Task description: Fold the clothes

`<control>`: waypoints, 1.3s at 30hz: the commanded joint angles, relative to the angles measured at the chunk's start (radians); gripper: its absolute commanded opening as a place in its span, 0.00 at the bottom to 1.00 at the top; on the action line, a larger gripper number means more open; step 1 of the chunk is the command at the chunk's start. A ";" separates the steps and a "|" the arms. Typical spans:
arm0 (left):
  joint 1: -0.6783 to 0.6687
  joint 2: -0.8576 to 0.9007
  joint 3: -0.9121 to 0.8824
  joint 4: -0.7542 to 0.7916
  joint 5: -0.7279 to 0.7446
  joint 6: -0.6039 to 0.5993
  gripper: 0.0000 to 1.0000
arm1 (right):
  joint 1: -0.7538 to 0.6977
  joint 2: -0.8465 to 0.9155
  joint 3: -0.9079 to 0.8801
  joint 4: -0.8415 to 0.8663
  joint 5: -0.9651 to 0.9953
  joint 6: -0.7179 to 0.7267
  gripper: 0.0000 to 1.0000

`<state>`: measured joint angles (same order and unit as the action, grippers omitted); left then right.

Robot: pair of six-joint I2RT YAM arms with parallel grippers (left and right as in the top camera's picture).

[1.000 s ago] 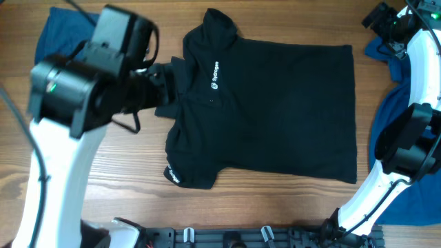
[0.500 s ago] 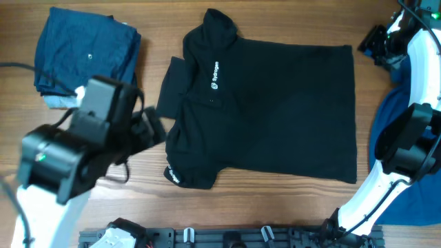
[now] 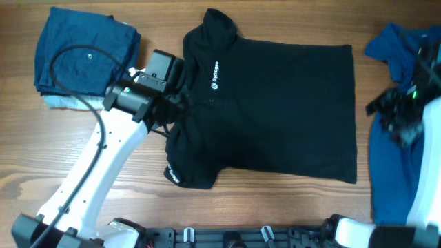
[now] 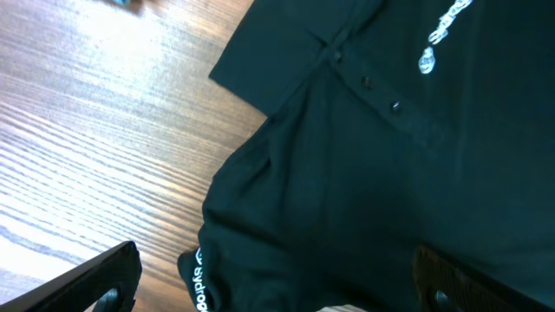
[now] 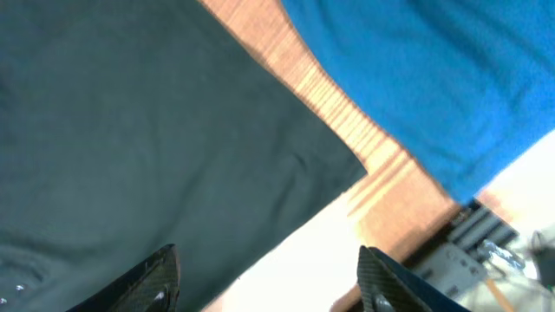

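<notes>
The table (image 3: 275,207) was made of brown wood. Thin darker lines ran along it from side to side, like stripes. Up close, the wood (image 4: 87,130) looked warm and a bit shiny, with paler streaks where the light fell on it. The light was soft and even, and the shadows were faint. Along the near edge of the table ran a black rail (image 3: 234,236) with small clips on it. Past one table edge there was a pale, blurry patch (image 5: 295,260); it was too fuzzy to tell what it was.
</notes>
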<state>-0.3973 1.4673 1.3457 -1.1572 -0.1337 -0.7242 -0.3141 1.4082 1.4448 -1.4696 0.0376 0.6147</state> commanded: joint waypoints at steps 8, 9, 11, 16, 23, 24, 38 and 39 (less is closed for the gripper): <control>0.003 0.040 -0.005 0.009 -0.072 -0.013 1.00 | -0.013 -0.200 -0.587 0.292 0.026 0.204 0.60; 0.003 0.040 -0.005 0.006 -0.084 -0.013 1.00 | -0.023 -0.188 -0.618 0.330 0.026 0.230 0.60; 0.003 0.040 -0.005 -0.003 -0.096 -0.013 1.00 | -0.040 -0.174 -0.667 0.391 0.029 0.249 0.61; 0.003 0.040 -0.005 -0.021 -0.096 -0.013 1.00 | -0.101 -0.135 -0.765 0.541 0.034 0.231 0.72; 0.003 0.051 -0.005 -0.011 -0.096 -0.014 0.99 | -0.201 -0.011 -0.793 0.647 0.016 0.163 0.71; 0.003 0.055 -0.005 -0.010 -0.096 -0.014 0.99 | -0.201 0.001 -0.793 0.665 -0.014 0.136 0.69; 0.003 0.074 -0.005 -0.016 -0.095 -0.014 1.00 | -0.201 0.075 -0.799 0.647 -0.004 0.115 0.71; 0.003 0.074 -0.005 -0.016 -0.095 -0.014 1.00 | -0.201 0.075 -0.805 0.652 -0.004 0.118 0.71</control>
<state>-0.3973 1.5337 1.3453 -1.1698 -0.2127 -0.7242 -0.5117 1.4662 0.6590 -0.8101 -0.0063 0.7357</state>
